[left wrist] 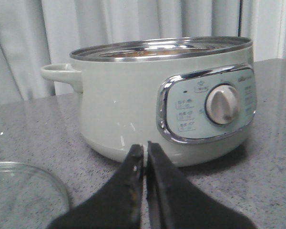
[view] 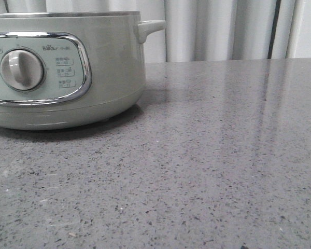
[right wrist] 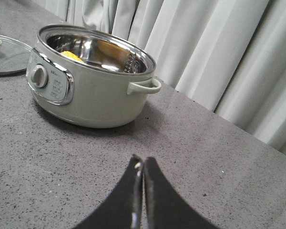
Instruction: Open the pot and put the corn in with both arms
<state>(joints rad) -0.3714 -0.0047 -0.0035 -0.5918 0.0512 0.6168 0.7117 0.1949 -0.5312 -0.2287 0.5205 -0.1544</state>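
The pale grey-green pot (view: 67, 67) stands at the left of the grey table with no lid on it. It also shows in the left wrist view (left wrist: 167, 95) and the right wrist view (right wrist: 93, 78). The yellow corn (right wrist: 72, 56) lies inside the pot's steel bowl, partly hidden by the rim. My left gripper (left wrist: 144, 145) is shut and empty, close in front of the pot's base. My right gripper (right wrist: 143, 161) is shut and empty over bare table, well short of the pot's handle side. Neither gripper shows in the front view.
The glass lid (left wrist: 24, 195) lies flat on the table beside the pot; it also shows in the right wrist view (right wrist: 5, 52). The pot's side handle (view: 150, 28) sticks out to the right. Pale curtains (view: 223, 28) hang behind the table.
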